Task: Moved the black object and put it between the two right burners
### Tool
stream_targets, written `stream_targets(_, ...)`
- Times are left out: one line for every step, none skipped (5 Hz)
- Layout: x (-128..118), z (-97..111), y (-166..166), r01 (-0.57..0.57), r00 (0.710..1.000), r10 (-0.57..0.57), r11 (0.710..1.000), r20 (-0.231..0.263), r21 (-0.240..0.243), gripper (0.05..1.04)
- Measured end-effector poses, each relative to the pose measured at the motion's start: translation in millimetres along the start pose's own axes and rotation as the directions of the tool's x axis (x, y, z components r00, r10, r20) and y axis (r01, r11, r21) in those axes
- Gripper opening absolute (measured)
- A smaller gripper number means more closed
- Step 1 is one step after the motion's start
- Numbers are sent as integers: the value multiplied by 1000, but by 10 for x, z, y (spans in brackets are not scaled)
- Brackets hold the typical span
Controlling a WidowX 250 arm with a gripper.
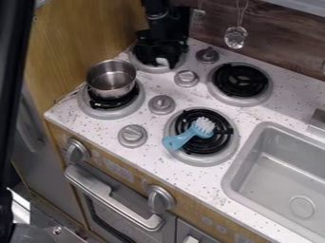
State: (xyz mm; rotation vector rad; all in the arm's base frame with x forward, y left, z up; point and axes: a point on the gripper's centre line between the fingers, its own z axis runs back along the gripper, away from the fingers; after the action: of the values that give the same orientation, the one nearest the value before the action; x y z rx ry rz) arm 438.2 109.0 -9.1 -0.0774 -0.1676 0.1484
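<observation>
The black gripper (160,47) hangs at the top of the view over the back left burner (136,60). Dark shapes merge there, and a small white patch shows low among them; I cannot tell a separate black object from the gripper and the burner coil. On the right side are the back right burner (240,79) and the front right burner (219,148), with speckled white stovetop (222,107) between them. No black object lies on that strip.
A blue brush (184,137) with white bristles lies on the front right burner. A metal pot (111,79) sits on the front left burner. Several grey knobs (162,104) stand between the burners. The sink (279,166) is at right.
</observation>
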Motion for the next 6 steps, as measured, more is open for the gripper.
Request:
stream_targets(-296,-11,-312,72,997,-72,997,-27,-3,500)
stream_targets(-477,-154,-498,129,989,-127,991,-71,27,500)
stream_targets(-398,-206,-595,150,988,-148,985,-39,89,500)
stream_targets(-291,-423,-545,123,991,-117,986,-59,116,500)
stream_targets(-213,-491,-500,95,994,-87,990,-73,108,551)
stream_targets(-222,-487,-518,99,992,-92,991,-84,92,858)
